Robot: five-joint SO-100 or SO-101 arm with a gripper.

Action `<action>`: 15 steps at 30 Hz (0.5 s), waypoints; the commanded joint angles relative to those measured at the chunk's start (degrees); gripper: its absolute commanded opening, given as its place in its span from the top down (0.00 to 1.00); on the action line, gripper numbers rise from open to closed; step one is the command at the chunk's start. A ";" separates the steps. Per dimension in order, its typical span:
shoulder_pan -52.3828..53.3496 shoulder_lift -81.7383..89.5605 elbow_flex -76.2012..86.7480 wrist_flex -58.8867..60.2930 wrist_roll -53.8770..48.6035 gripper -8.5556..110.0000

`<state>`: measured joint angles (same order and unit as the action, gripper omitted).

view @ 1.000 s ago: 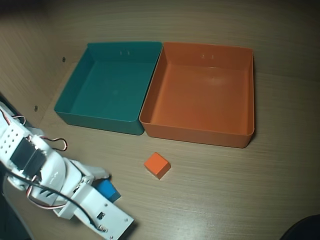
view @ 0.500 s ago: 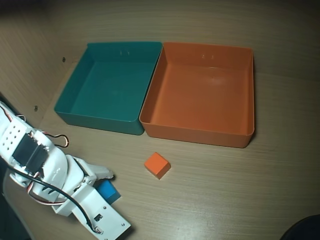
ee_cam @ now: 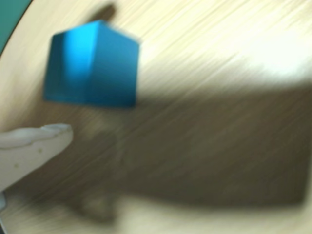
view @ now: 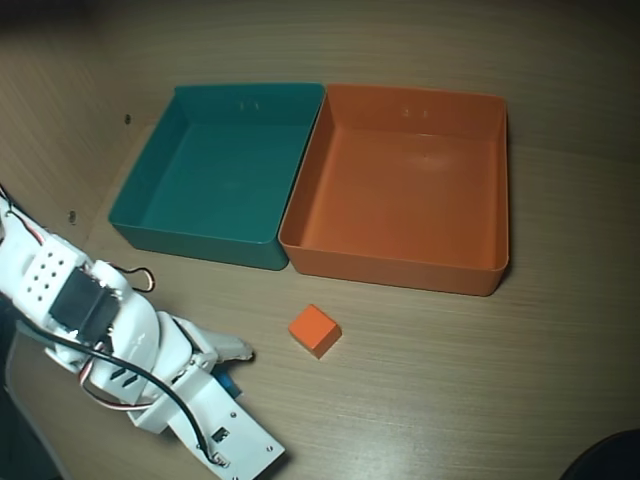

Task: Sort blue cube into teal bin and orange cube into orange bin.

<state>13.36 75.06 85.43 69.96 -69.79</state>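
In the wrist view the blue cube (ee_cam: 90, 66) rests on the wooden table at upper left, blurred. One white finger (ee_cam: 44, 139) reaches in from the left edge just below the cube without touching it; the other finger is out of frame. From overhead my gripper (view: 232, 372) hovers at lower left over the blue cube (view: 229, 385), of which only a sliver shows. Nothing is held, and the jaws look open. The orange cube (view: 315, 330) lies alone to the right of the gripper. The teal bin (view: 150, 170) and the orange bin (view: 400, 255) stand side by side behind, both empty.
The white arm (view: 80, 310) with its black cables fills the lower left corner. Bare wood table (view: 470, 380) stretches to the right of the orange cube. A dark object (view: 610, 460) sits at the bottom right corner.
The arm has shifted to the right and slightly forward over the blue cube, covering more of it. Orange cube and both bins have not moved.
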 commanded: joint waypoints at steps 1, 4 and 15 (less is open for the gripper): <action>-0.18 1.41 -0.70 -0.18 -0.62 0.66; -0.18 1.32 -0.18 -0.18 -0.70 0.66; 0.35 0.44 -0.09 -0.79 -0.26 0.81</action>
<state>13.36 74.36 85.69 69.43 -70.14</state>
